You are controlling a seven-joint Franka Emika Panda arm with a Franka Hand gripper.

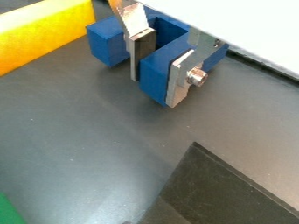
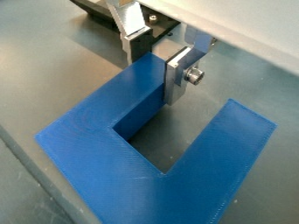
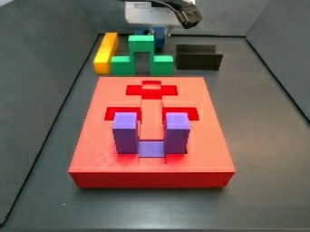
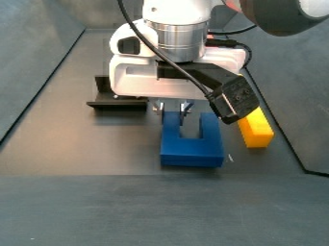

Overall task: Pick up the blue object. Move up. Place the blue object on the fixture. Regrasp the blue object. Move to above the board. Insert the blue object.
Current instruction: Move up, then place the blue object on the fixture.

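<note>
**Jaws gripping one prong of the blue block**

Worktop [image 4: 77, 202] first: a dark grey matte floor that carries everything I can see. On it, in a side view, lies the large flat red rectangular board [image 3: 97, 154] with cross-shaped and square recesses in its top; a lavender-purple U-shaped block [image 3: 150, 136] stands in a recess at its near end, prongs up. Beyond the board's far edge I see a long yellow bar [image 3: 107, 52], a green arch-shaped block [image 3: 143, 56] just beside it, and the small black fixture [image 3: 200, 58] with its raised back edge, apart from the green block.

From the opposite side view, my robot's white gripper [image 4: 180, 113] hangs low over the small dark-blue U-shaped block [image 4: 191, 146], which it holds just above the worktop between the fixture [image 4: 118, 104] and the yellow bar [image 4: 255, 128].

Both wrist views show the flat silver fingers [image 2: 177, 74] on either side of one prong of the blue block [image 2: 140, 131]. The jaws are closed on that prong. The pads press on it. In a wrist view the yellow bar [image 1: 41, 35] lies just beside the blue block [image 1: 163, 52].
</note>
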